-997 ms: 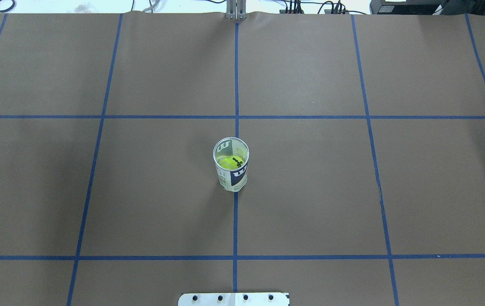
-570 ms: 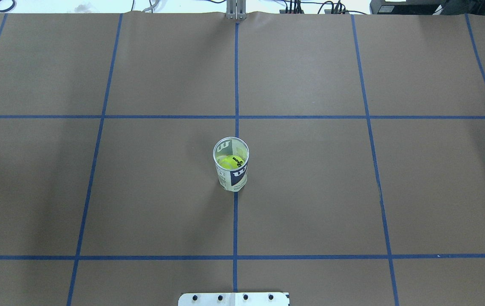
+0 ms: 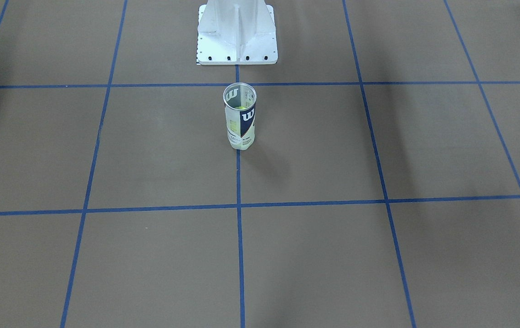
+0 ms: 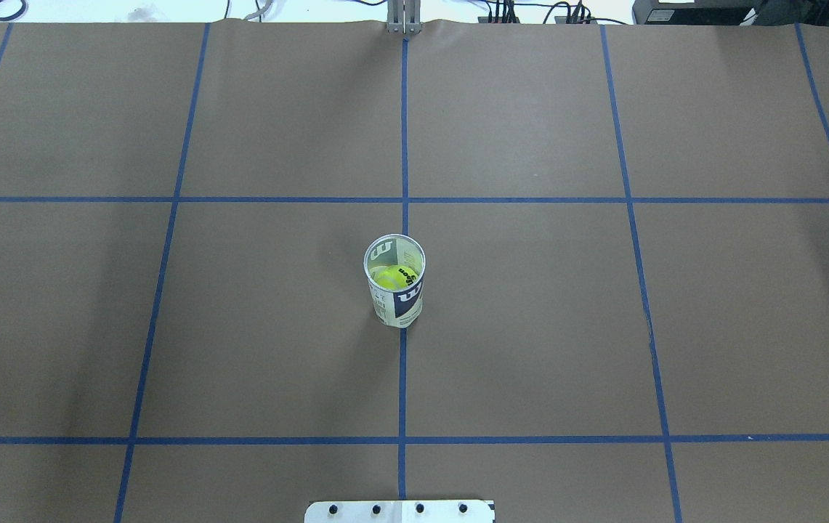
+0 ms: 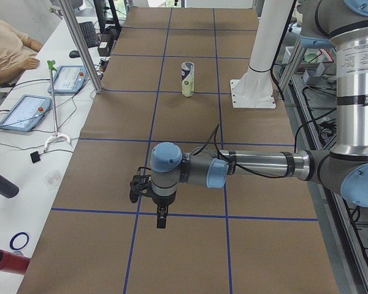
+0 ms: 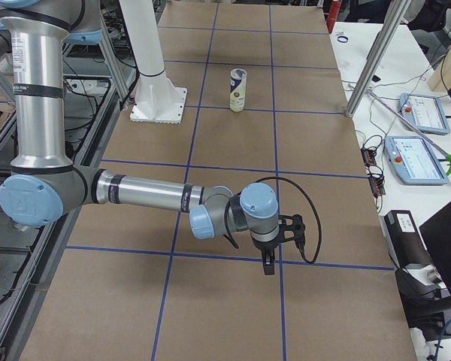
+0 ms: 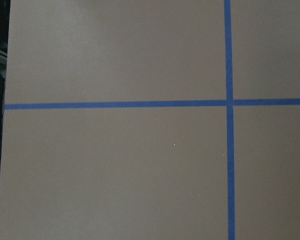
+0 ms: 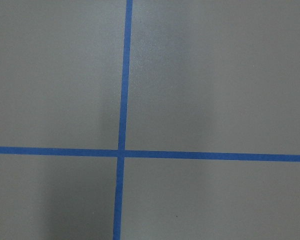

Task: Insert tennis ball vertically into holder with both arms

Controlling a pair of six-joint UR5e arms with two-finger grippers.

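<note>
Nothing on the brown paper-covered counter had visibly shifted since the earlier overhead pictures. Seen from the front, the slim clear-plastic can with metal rim and white-and-navy "W" label stood upright on the middle blue tape line, near the white metal pedestal base but apart from it. From overhead, the yellow-green tennis ball lay inside the can, below its rim. From the left end, the near grey-silver left arm stretched low over the counter, well apart from the can. Its black left gripper pointed downward, and whether its fingers were apart or together could not be told. From the right end, the near right arm lay likewise, and the state of the right gripper was equally unclear. Both wrist views showed paper and crossing tape, the left one also the counter's edge and a black cable.
</note>
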